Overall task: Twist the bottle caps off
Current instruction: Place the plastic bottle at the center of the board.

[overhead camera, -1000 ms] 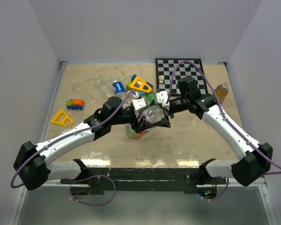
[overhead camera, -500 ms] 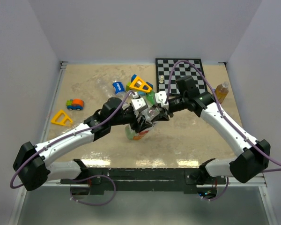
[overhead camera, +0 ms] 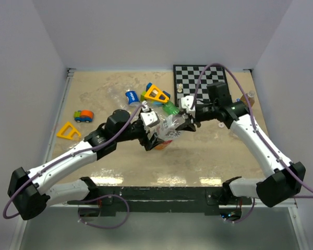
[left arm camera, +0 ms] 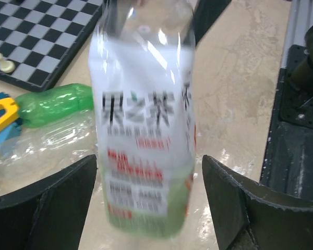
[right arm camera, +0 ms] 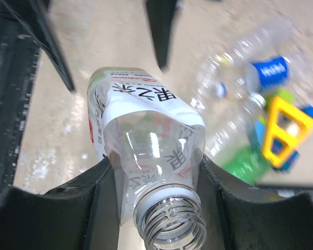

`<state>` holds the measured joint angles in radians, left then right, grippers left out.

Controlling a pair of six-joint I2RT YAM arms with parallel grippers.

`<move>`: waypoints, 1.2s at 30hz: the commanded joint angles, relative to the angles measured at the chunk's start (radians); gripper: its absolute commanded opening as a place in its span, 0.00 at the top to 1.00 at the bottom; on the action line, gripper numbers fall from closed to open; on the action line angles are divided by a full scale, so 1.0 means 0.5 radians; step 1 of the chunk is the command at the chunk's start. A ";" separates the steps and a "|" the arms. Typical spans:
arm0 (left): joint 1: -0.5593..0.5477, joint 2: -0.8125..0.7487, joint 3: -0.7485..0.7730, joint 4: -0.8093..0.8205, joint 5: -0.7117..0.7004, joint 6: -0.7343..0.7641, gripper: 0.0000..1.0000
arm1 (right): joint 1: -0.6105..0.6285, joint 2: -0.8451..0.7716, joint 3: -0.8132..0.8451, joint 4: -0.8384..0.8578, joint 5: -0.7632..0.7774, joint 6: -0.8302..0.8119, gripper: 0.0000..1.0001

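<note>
Cap first: none sits on the bottle (right arm camera: 146, 120) I'm holding. Its neck (right arm camera: 169, 226) shows bare thread, and a small white loose cap lies on the table just right of the right gripper. So I judge this one done. The step in hand is to put it down and go for the next capped bottle.

The right gripper (right arm camera: 155, 161) is clamped on the bottle's shoulders, both fingers touching, and holds it tilted. Whether the base touches the table (left arm camera: 235, 78) I can't tell. The left gripper (left arm camera: 148, 161) stands wide around the label, with a gap on each side.

To do it well I'd draw the left arm straight back, jaws wide, so nothing clips the label. Then I'd tip the bottle upright over bare table, away from the pile, and open only once the base sits flat. No extra squeeze: the walls look thin and would buckle.

The bottle is clear, glossy plastic, squarish at the shoulder. It is wrapped in a white film label with dark characters and a green band low down. The thread is round and ribbed.

In the pile lie a translucent green bottle (left arm camera: 52, 104) and a crumpled clear bottle (right arm camera: 271, 73) with a blue label, beside a yellow triangle (right arm camera: 281, 130). An amber bottle (overhead camera: 247, 99) shows just right of the chessboard (left arm camera: 36, 41); whether it is capped I can't tell. The table is beige, marbled and shiny.
</note>
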<state>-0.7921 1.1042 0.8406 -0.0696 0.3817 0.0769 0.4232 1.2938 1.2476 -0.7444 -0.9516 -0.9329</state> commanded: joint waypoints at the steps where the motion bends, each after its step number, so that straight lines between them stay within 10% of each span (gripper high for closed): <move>1: 0.017 -0.183 0.089 -0.189 -0.263 0.214 0.11 | -0.239 -0.167 0.085 -0.011 0.206 0.148 0.89; 13: 0.013 -0.438 -0.270 -0.032 -0.828 0.359 0.00 | -0.647 0.026 0.434 -0.054 1.399 0.206 0.87; 36: 0.017 -0.558 -0.304 -0.005 -0.794 0.343 0.00 | -0.733 0.759 0.588 -0.042 1.783 0.255 0.76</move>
<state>-0.7876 0.8337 0.6914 -0.1131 -0.0132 0.2321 0.0700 1.6405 1.4811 -0.7559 -0.0696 -0.8185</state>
